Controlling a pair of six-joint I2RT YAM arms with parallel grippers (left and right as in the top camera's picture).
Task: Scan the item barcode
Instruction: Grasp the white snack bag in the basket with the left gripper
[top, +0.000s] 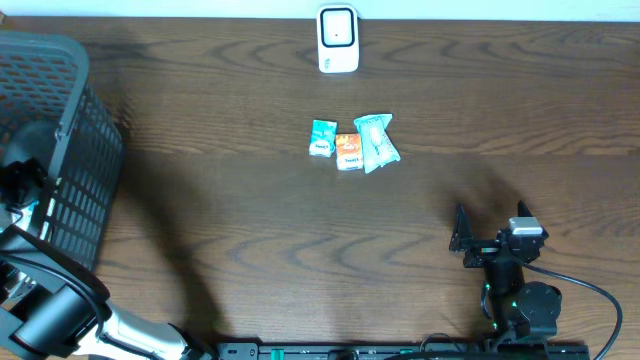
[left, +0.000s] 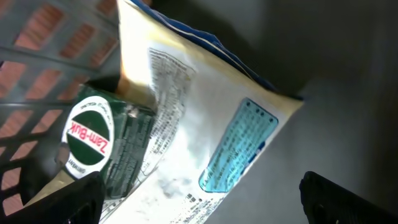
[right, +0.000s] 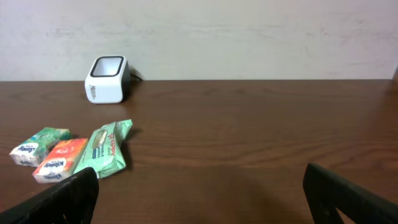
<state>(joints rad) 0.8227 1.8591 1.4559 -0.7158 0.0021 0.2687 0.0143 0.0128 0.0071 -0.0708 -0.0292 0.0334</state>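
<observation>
The left claw (left: 214, 199) is hanging released, fingers spread wide, inside the basket (left: 37, 37) at the counter's left end, right over a pouch (left: 205, 106). That pouch is looking like the item to scan. It is lying tilted, leaning on a Zam-Buk box (left: 118, 155). It is probably light, soft and slick, so it is likely going to crumple or slide. Pinching across a flat sealed edge seems wiser than squeezing the belly, and the printed panel should be facing outward. The basket walls are crowding the claw, so a straight lift is the safest way out.

The right claw (right: 205, 199) is also hanging wide and holding nothing, well above bare counter (top: 250, 240) at the near right. Further on, three small packets (top: 348, 150) are lying side by side mid-counter, touching. Beyond them the scanner (top: 338, 38) is standing near the far edge, window facing the arms. Open wood is stretching between basket and scanner, giving a clear path
</observation>
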